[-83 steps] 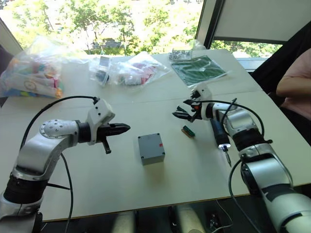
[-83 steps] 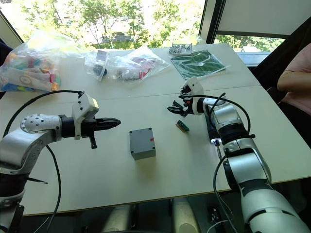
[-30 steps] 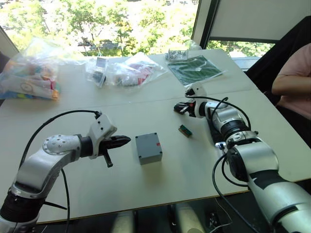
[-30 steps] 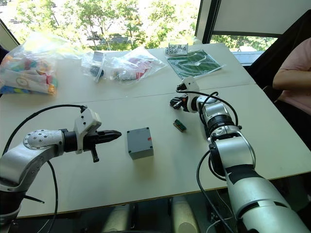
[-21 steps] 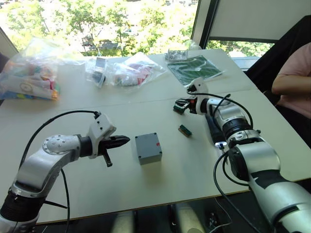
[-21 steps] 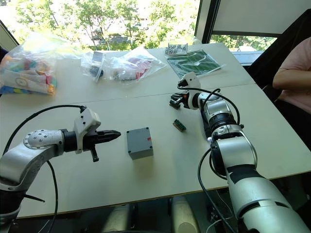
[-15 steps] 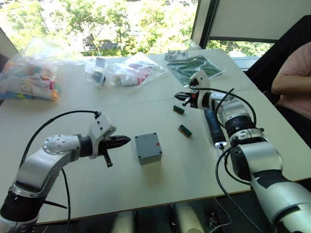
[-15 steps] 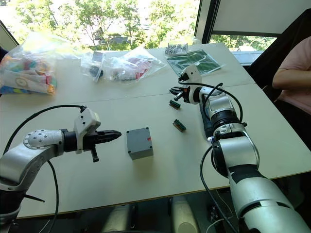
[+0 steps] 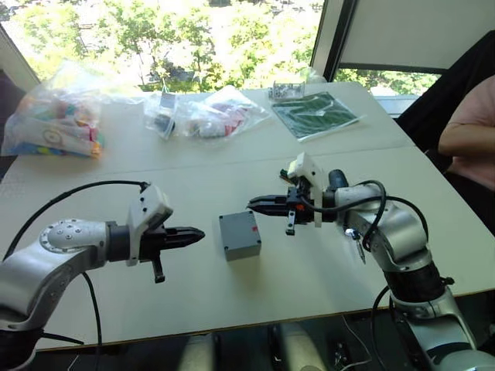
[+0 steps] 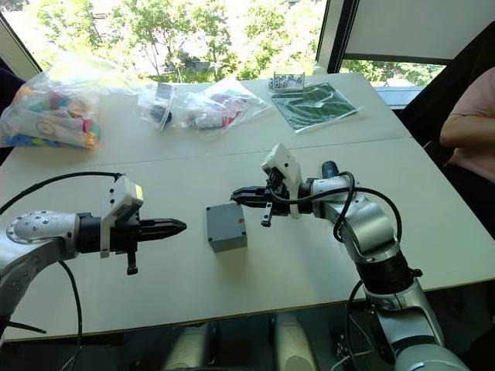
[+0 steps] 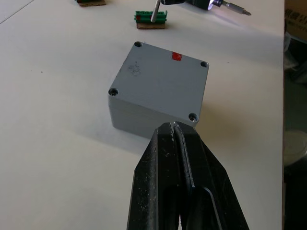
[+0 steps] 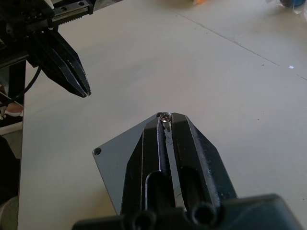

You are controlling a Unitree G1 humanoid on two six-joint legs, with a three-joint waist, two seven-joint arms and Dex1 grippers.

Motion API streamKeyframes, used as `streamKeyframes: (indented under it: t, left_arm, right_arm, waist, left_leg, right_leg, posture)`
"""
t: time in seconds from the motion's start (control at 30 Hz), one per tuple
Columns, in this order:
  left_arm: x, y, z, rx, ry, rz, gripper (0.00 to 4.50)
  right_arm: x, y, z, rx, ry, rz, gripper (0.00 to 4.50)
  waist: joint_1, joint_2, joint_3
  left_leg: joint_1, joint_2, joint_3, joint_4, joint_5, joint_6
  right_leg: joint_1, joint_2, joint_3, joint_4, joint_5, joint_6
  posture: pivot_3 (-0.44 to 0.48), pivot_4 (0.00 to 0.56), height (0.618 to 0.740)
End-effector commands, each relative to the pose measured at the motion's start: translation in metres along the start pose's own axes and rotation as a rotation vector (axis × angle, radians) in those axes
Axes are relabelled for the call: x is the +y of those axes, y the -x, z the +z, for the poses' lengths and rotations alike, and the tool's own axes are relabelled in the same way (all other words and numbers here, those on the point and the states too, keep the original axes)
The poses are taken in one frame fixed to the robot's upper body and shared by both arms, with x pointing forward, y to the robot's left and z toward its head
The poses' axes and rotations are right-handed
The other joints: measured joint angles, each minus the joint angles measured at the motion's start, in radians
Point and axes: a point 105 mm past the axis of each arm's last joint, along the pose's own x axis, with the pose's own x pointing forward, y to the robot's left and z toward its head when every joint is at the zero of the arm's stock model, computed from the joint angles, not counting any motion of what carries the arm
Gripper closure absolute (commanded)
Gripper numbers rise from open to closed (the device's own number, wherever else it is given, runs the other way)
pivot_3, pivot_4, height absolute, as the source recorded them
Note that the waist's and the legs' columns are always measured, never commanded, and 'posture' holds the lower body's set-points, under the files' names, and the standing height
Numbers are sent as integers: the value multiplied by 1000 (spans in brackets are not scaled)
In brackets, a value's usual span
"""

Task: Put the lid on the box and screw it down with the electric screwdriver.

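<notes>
We find the lid [image 11: 160,81] already seated on the box [image 9: 240,235], which stands near the middle of the desk [image 9: 325,270] between the two arms; the red mark faces up near one edge. We count four corner screw holes in the left wrist view, and all four look unfilled, so we judge the fastening step not yet done. The right gripper [image 12: 166,119] is pinched on one small screw [image 12: 166,116], held at its very tips above the lid, presumably to bring it to a corner hole. The left gripper [image 11: 173,132] is fully closed and holds nothing; it points at the box from just beside it, apparently standing by to steady it. One electric screwdriver [image 9: 346,217] lies on the desk behind the right arm, untouched, its bit pointing towards the near edge. Two green connectors [image 11: 150,19] sit beyond the box. Several plastic bags [image 9: 54,124] lie at the far side of the desk.
</notes>
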Motion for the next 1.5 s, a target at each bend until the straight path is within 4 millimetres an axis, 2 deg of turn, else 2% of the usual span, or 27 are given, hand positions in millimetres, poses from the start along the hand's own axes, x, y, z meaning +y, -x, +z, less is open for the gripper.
streamKeyframes:
  t: [0.03, 0.4, 0.97, 1.33, 1.43, 1.5]
  left_arm:
    - [-2, -4, 6, -20, -28, -11, 4500]
    - [-2, -7, 6, -17, -29, -4, 4500]
    - [-2, -9, 7, -18, -30, 2, 4500]
    - [-2, -11, 7, -25, -29, 1, 4500]
    - [-2, -12, 7, -29, -29, 1, 4500]
    - [-2, -13, 7, -30, -29, 1, 4500]
  right_arm:
    - [-2, 0, 5, -2, 39, -32, 4476]
    - [-6, 0, -13, 56, 24, -50, 4476]
    - [-14, -9, -24, 75, 38, -60, 4476]
    - [-15, -12, -25, 80, 40, -53, 4476]
    - [-14, -12, -23, 78, 34, -45, 3603]
    - [-16, -12, -22, 75, 34, -52, 2769]
  waist:
    - [-1, 0, 0]
    - [-1, 0, 0]
    - [-1, 0, 0]
    - [-1, 0, 0]
    - [-1, 0, 0]
    - [-1, 0, 0]
  left_leg:
    - [0, 0, 0, 0, 0, 0]
    - [0, 0, 1, 0, 0, 0]
    - [0, 0, 1, 0, 0, 0]
    - [0, 0, 1, 0, 0, 0]
    - [0, 0, 1, 0, 0, 0]
    - [0, 0, 1, 0, 0, 0]
  right_leg:
    - [0, 0, 0, 0, 0, 0]
    - [0, 0, 1, 0, 0, 0]
    - [0, 0, 1, 0, 0, 0]
    - [0, 0, 1, 0, 0, 0]
    - [0, 0, 1, 0, 0, 0]
    - [0, 0, 1, 0, 0, 0]
  posture:
    - [0, 150, 740]
    - [0, 150, 740]
    - [0, 150, 740]
    - [0, 150, 740]
    - [0, 150, 740]
    - [0, 150, 740]
